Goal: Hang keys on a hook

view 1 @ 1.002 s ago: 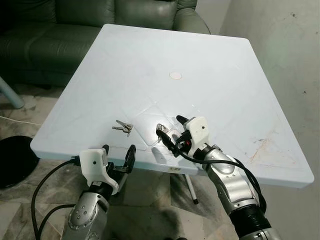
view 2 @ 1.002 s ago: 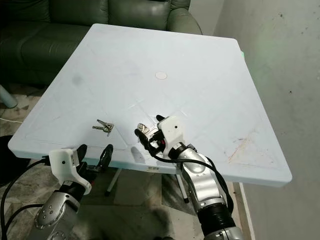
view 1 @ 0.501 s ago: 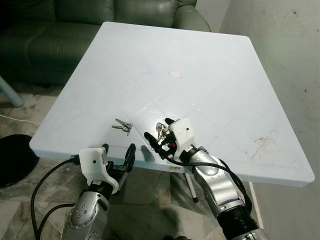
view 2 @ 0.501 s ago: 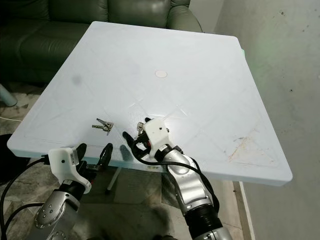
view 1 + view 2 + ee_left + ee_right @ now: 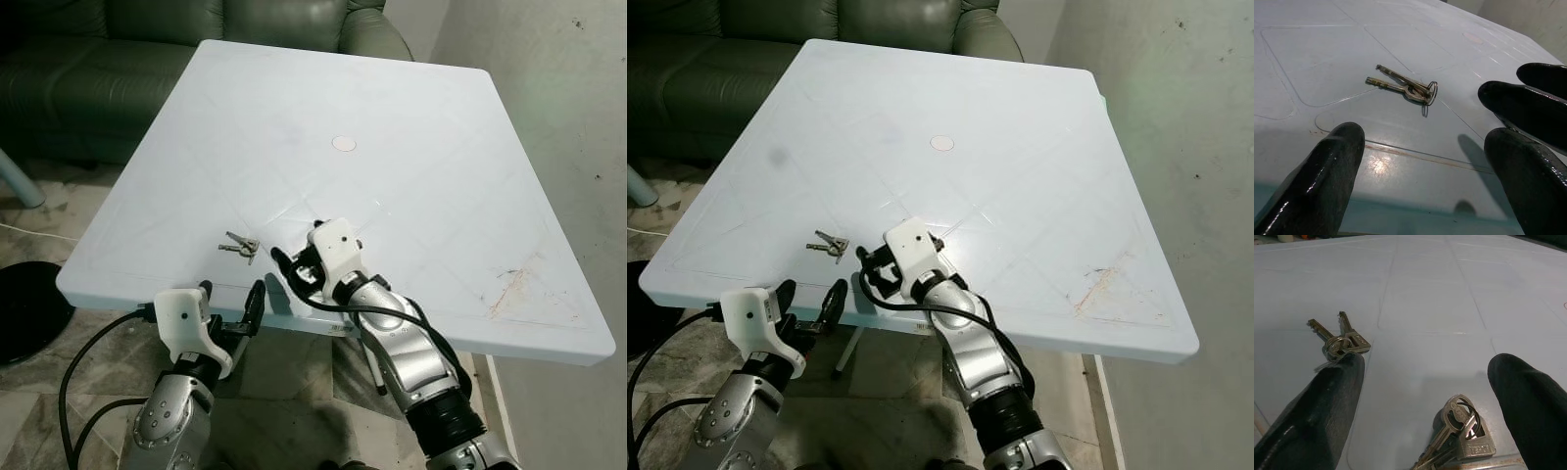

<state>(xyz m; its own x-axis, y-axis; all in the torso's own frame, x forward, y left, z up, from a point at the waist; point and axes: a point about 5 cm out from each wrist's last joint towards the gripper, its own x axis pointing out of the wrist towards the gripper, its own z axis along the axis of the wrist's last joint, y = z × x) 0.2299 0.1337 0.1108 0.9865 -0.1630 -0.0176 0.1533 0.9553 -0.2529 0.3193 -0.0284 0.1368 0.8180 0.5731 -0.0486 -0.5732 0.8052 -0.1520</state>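
Note:
Two small bunches of silver keys lie near the front edge of the white table (image 5: pixel 411 108). One bunch of keys (image 5: pixel 241 247) lies flat to the left, also seen as keys (image 5: pixel 1406 87) and keys (image 5: pixel 1340 340). The second bunch (image 5: pixel 1462 432) lies on the table between the fingers of my right gripper (image 5: pixel 294 262), which hovers low over it, open and holding nothing. My left gripper (image 5: pixel 231 296) is open at the table's front edge, its fingertips just above the table top, pointing at the left bunch.
A dark green sofa (image 5: pixel 147 59) stands behind the table and a pale wall (image 5: pixel 558 117) runs along the right. A round white cap (image 5: pixel 343 145) marks the table's middle. A black round base (image 5: pixel 20 313) sits on the tiled floor at left.
My right gripper has swung left along the table's front edge, closer to the left bunch of keys. The left arm has stayed where it was.

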